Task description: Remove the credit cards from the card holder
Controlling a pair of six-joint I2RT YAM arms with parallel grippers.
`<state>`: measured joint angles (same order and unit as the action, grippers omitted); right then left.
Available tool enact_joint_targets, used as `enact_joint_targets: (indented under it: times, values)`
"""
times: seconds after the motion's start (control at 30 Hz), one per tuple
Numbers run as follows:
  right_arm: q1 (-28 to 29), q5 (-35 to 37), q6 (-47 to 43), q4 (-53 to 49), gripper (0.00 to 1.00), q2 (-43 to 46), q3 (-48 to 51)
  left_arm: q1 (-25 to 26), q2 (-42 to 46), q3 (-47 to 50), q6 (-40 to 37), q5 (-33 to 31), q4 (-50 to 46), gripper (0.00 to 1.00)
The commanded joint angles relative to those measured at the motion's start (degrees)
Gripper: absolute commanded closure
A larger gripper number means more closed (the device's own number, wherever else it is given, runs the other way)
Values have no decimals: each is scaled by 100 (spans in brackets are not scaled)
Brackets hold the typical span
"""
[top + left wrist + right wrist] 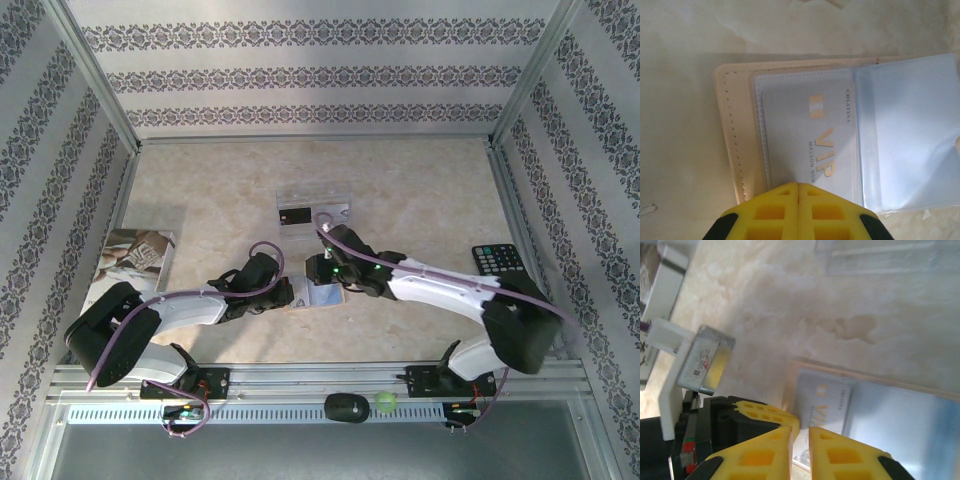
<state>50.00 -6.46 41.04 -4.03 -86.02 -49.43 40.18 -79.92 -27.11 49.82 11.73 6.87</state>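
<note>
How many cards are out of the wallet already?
Two look done: the black card and another lie in the clear tray. In hand: the left gripper, shut, rests on the open card holder while the right gripper works at the pale card. Left: that card sits in its sleeve.

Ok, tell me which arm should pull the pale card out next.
Right, probably: the right gripper hangs at the card, jaws slightly apart, while the left gripper sits shut on the holder, seemingly pinning it.
</note>
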Motion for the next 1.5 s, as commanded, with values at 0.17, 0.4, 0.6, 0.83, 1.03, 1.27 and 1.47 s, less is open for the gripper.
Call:
enact_joint_targets:
  times: [0.17, 0.4, 0.6, 0.83, 1.03, 1.27, 1.47]
  values:
    - [-110, -188, 516, -132, 88, -324, 732, 96, 10, 123, -44, -73, -521, 100]
    - [-265, 324, 665, -523, 89, -3, 1073, 73, 59, 135, -62, -73, -502, 100]
    - [-130, 260, -18, -679, 80, 643, 622, 33, 551, 13, -429, 15, -555, 96]
    - [-306, -1171, -468, -476, 84, -143, -120, 42, 622, -160, -747, -2, -748, 84]
    - [-315, -1282, -377, -457, 86, -926, -450, 47, 255, -323, -874, -545, -1096, 84]
    - [-348, -1272, -191, -356, 87, -1280, -386, 39, 150, -413, -970, -810, -1310, 88]
    - [-418, -1516, 78, 5, 82, -1491, -265, 42, -126, -380, -929, -706, -1171, 91]
